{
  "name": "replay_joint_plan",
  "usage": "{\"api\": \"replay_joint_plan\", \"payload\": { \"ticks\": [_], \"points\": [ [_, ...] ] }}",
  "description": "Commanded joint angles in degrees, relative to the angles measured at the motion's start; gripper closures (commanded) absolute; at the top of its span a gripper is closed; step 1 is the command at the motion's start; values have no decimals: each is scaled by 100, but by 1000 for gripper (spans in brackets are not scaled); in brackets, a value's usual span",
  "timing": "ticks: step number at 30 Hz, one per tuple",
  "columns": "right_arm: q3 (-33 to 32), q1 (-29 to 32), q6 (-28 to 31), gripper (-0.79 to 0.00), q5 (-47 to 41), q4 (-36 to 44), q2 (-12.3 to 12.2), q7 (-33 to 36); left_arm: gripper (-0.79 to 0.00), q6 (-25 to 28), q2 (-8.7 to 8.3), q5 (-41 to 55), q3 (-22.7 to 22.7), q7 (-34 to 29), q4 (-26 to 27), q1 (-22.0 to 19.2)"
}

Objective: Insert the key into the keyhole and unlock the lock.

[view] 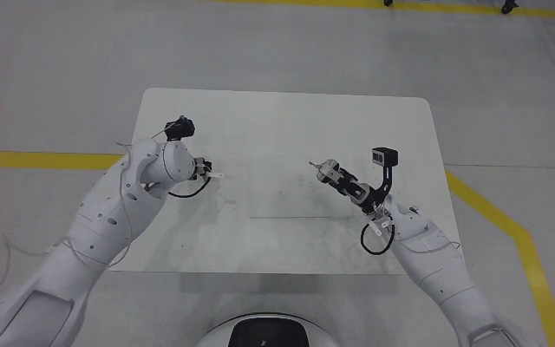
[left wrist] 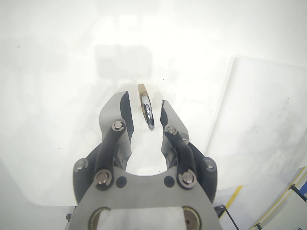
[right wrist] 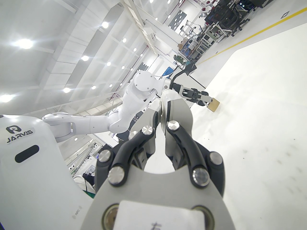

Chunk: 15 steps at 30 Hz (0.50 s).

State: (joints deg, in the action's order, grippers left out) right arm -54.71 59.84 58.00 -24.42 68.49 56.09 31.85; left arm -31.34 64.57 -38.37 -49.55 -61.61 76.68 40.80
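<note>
A small brass padlock [left wrist: 142, 88] with a chrome shackle [left wrist: 147, 113] is seen edge-on between the fingers of my left gripper [left wrist: 145, 98]. That gripper is open, with a gap on each side of the shackle. In the top view the left gripper [view: 208, 171] hangs over the table's left part. In the right wrist view the padlock [right wrist: 214, 105] rests on the table at the left gripper's [right wrist: 205, 99] tips. My right gripper [view: 323, 166] is right of centre, shut on a thin key [view: 312, 163] that points left toward the lock. Its own fingers [right wrist: 171, 104] hide the key.
The white table [view: 286, 121] has bare surface between the two grippers, roughly a two-hand-length gap. Its right edge [view: 438, 173] lies close behind the right arm. Yellow floor lines [view: 52, 160] run beside the table.
</note>
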Motion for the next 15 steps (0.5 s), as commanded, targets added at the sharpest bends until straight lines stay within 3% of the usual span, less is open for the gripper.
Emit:
{"api": "replay_joint_plan", "payload": {
  "ticks": [1,8,15],
  "points": [
    [0,0,0,0,0,0,0,0,0,24,18,7,8,16,-36,-15],
    [0,0,0,0,0,0,0,0,0,279,10,-178,-19,-15,48,45],
    [0,0,0,0,0,0,0,0,0,1564,-114,29,-345,-42,601,394]
  ]
}}
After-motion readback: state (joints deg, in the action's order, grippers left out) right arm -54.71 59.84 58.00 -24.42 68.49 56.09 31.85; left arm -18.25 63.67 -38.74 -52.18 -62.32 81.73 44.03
